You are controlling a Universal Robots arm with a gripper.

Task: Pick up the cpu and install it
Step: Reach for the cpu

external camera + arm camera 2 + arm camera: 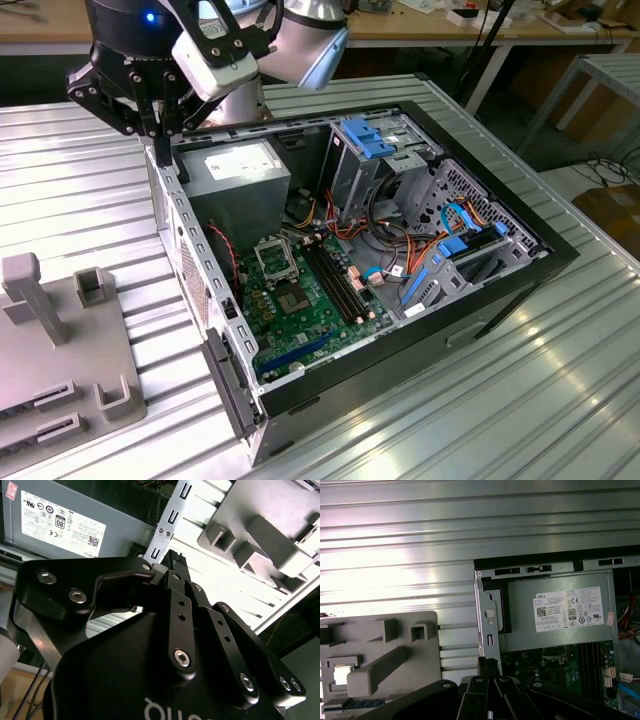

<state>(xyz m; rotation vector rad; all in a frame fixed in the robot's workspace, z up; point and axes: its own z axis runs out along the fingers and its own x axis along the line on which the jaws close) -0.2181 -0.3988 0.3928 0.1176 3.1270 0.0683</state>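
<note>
In the first wrist view a small pale square, apparently the cpu (340,674), lies in a recess of the grey fixture (415,652). My gripper (163,150) hangs above the back corner of the open computer case (190,240), on the exterior view's left, with its black fingers together and nothing between them. Its tips (489,665) stand over the case's metal edge, apart from the fixture. The silver socket frame (275,260) sits on the green motherboard (300,310) inside the case.
A grey power supply (245,175) fills the case's back corner beside the gripper (175,560). Drive cages with blue clips (365,140) and bundled cables (400,260) crowd the far side. The fixture (60,360) carries upright posts and rests on the ribbed metal table (500,400).
</note>
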